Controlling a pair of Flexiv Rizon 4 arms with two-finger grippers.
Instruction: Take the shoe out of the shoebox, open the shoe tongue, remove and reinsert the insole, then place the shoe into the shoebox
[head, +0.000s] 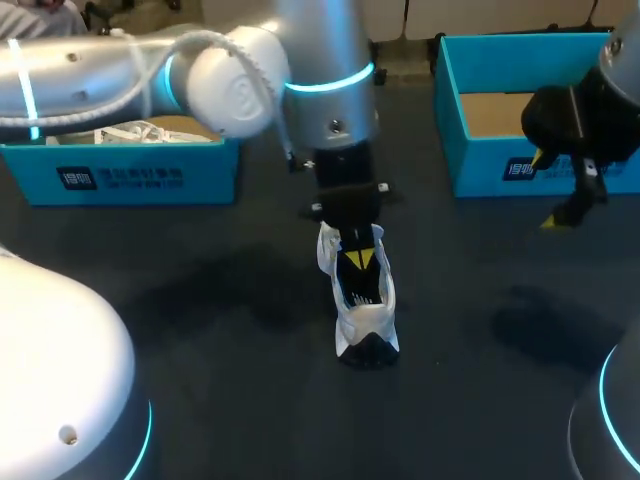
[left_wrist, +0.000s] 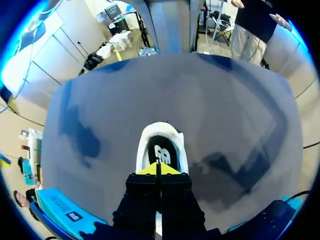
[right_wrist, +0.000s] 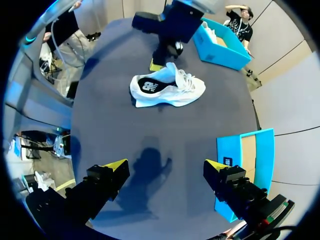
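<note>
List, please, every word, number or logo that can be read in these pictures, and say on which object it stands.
Left shoebox, front label: white logo and characters, too blurred to read.
Right shoebox, front label: the same kind of print, too blurred to read.
Insole inside the shoe: a white logo mark only, no readable word.

White shoe (right_wrist: 170, 90), black insole (left_wrist: 159, 150); blue shoebox (head: 475, 165)
</note>
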